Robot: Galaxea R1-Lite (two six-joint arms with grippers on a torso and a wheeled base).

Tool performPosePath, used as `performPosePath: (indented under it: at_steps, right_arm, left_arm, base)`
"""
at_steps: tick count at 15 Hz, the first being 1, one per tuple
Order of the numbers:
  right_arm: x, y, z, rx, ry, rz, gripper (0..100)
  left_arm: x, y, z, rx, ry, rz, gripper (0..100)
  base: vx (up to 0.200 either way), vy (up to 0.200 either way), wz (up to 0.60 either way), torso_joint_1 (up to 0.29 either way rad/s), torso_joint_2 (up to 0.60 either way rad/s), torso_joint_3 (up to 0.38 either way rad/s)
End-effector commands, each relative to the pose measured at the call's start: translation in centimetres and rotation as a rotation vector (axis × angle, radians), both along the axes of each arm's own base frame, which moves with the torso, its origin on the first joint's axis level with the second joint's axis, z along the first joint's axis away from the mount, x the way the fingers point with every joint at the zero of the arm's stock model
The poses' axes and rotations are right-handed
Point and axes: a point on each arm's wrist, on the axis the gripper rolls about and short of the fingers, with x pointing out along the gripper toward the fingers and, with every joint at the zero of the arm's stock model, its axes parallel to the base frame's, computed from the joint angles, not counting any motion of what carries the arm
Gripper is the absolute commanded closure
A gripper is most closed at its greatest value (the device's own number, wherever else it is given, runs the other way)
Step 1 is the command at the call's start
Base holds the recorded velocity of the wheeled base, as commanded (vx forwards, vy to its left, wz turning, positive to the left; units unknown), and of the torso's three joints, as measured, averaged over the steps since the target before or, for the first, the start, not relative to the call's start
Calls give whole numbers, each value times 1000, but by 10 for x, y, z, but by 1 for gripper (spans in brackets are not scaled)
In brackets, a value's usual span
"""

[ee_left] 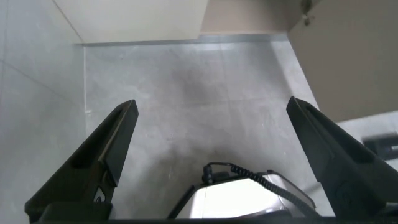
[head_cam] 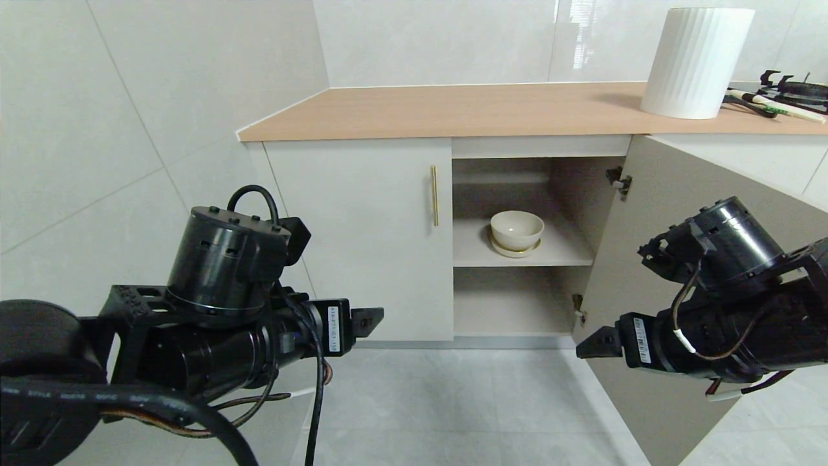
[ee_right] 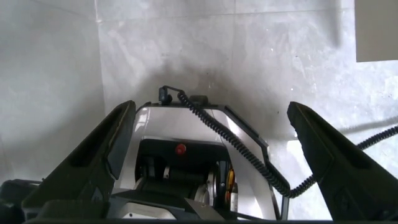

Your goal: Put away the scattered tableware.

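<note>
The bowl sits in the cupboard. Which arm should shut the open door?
Probably right. The right end effector is open, empty and close beside the open door. The left end effector hangs before the closed door, farther away.

Right end effector (ee_right: 210,107), fingers (ee_right: 93,155) wide apart, above pale grey tiled floor (ee_right: 205,43).

Pale grey glossy wall tiles (head_cam: 129,97) cover the left and far walls, and the far one catches a bright reflection. A light wooden countertop (head_cam: 453,107) tops a white low cabinet (head_cam: 362,246) with a slim brass handle (head_cam: 434,195). Its right door (head_cam: 647,246) stands open. Grey marbled floor tiles (head_cam: 453,401) lie nearer.
</note>
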Motion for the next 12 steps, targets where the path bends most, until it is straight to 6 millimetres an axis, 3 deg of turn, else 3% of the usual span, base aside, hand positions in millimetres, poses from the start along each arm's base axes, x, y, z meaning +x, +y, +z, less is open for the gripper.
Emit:
performPosePath:
  at_steps: [1, 4, 8, 12]
  right_arm:
    - [-2, -1, 2, 2, -6, 3, 0]
    - [-6, -7, 7, -17, 14, -12, 0]
    - [-21, -20, 29, -69, 70, -6, 0]
    - [-33, -45, 42, -169, 136, 13, 0]
  left_arm:
    - [0, 0, -1, 1, 1, 0, 0]
    - [1, -1, -2, 16, 0, 15, 0]
    - [1, 0, -2, 18, -3, 20, 0]
    - [1, 0, -2, 17, -4, 20, 0]
  base:
    - [0, 0, 0, 0, 0, 0]
    - [0, -200, 0, 1, 4, 2]
    - [0, -200, 0, 4, 0, 2]
    - [0, -200, 0, 1, 4, 5]
